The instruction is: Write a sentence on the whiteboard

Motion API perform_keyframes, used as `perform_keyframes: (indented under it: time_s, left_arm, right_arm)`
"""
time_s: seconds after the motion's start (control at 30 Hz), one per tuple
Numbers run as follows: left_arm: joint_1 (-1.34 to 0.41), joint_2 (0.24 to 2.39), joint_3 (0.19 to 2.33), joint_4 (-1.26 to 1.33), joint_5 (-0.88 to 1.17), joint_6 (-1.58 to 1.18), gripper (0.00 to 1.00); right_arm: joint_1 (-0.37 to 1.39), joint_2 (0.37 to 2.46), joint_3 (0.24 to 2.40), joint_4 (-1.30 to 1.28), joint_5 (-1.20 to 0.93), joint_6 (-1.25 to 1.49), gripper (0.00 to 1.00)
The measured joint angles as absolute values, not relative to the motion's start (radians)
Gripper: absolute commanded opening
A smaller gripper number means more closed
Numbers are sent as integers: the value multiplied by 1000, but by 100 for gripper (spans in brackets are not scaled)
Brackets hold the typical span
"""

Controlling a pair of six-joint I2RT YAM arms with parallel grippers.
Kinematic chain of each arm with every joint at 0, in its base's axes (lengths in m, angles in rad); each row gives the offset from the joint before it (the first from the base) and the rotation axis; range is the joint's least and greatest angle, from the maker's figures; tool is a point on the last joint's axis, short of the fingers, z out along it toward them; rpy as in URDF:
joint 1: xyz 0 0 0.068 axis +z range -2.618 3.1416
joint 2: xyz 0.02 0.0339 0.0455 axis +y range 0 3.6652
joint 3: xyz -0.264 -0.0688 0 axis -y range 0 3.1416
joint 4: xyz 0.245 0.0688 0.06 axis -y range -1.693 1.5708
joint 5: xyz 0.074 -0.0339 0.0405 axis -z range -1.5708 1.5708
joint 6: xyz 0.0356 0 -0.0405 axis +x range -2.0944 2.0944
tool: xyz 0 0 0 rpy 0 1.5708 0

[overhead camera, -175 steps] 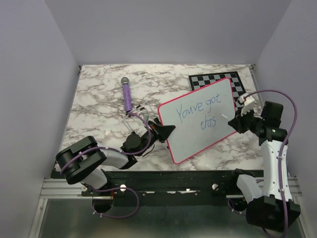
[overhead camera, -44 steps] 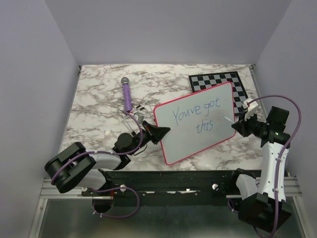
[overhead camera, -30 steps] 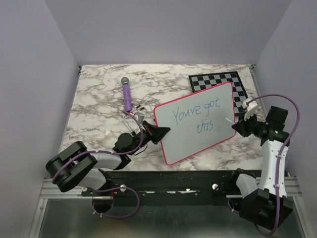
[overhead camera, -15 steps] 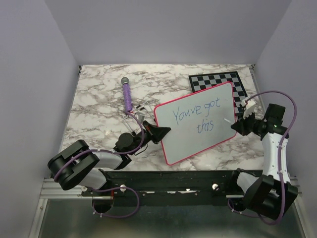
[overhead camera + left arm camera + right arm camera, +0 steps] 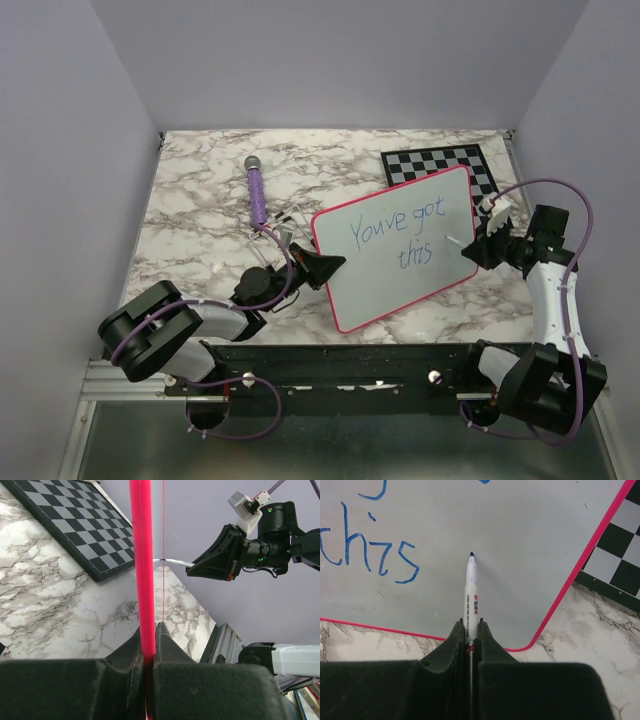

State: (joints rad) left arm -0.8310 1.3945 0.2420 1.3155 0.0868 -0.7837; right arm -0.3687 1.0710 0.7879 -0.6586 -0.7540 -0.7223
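Right wrist view showed the right gripper [image 5: 470, 630] clamped on the marker [image 5: 470, 587], just edged slightly farther up the whiteboard [image 5: 520, 540], tip just right of the sentence [image 5: 417, 255], probably poised for more writing; left gripper [image 5: 148, 645] clamped the whiteboard's rim

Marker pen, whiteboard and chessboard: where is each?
marker pen [image 5: 470, 592], right wrist view, on its white barrel.
whiteboard [image 5: 376, 285], top external view, on its bare white face.
chessboard [image 5: 75, 525], left wrist view, on its checkered top.

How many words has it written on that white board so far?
3. "You've" and "got" sit on the top line of the whiteboard; "this" is below them. None seems hidden.
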Motion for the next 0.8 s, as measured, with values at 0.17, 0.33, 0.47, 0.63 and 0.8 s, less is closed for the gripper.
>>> perform_keyframes:
  time_s: [0.17, 0.33, 0.47, 0.63, 0.8]
  left_arm:
    - [-830, 1395, 242, 1315, 86, -787, 0]
    - [-828, 1399, 242, 1316, 86, -791, 0]
    - [-826, 1401, 242, 1316, 86, -795, 0]
    - [-826, 1406, 242, 1320, 84, -798, 0]
    - [-826, 1407, 245, 1319, 84, -798, 0]
  right_arm:
    - [-361, 1072, 788, -657, -755, -723, 1]
    - [-358, 1077, 788, -662, -762, -738, 1]
    - [-354, 1082, 788, -683, -772, -760, 1]
    - [-352, 1088, 788, -708, -776, -788, 0]
    - [-352, 1089, 786, -725, -773, -807, 1]
